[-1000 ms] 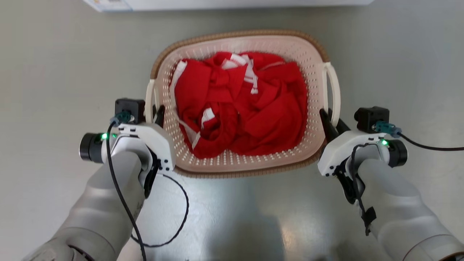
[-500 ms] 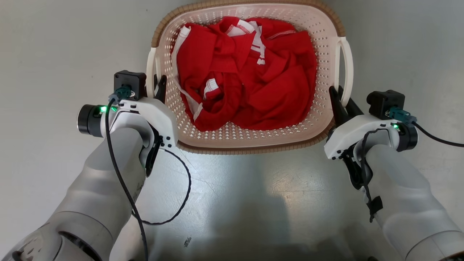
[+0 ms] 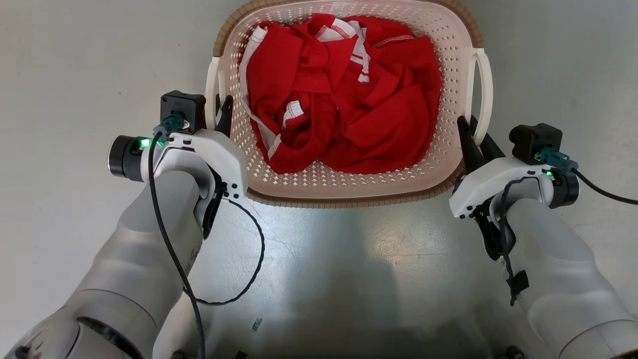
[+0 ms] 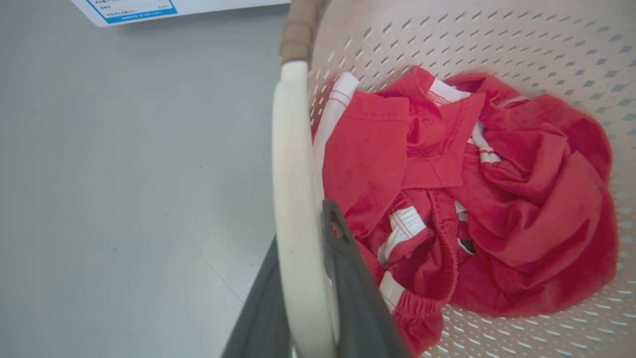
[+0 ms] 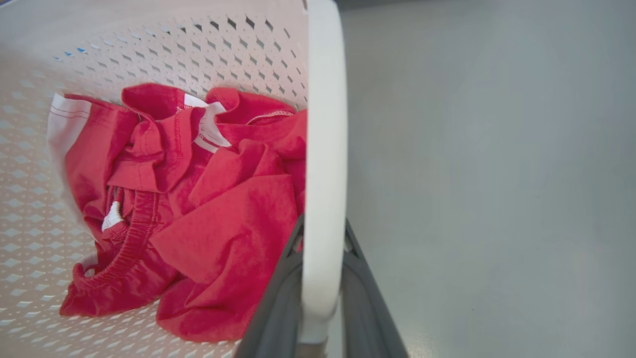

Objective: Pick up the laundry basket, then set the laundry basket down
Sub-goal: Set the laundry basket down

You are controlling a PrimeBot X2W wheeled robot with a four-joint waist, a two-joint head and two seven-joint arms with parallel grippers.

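The laundry basket (image 3: 349, 187) sits straight ahead of the robot, between its two arms and over the grey floor (image 3: 75, 75); whether it rests on that floor or hangs just above it cannot be told. Crumpled red clothing (image 3: 344, 94) with white trim lies inside it. The left tool (image 3: 222, 107) is clenched on the near end of the white left handle (image 4: 293, 199), one dark finger on each side of it. The right tool (image 3: 476, 134) grips the right handle (image 5: 323, 149) the same way.
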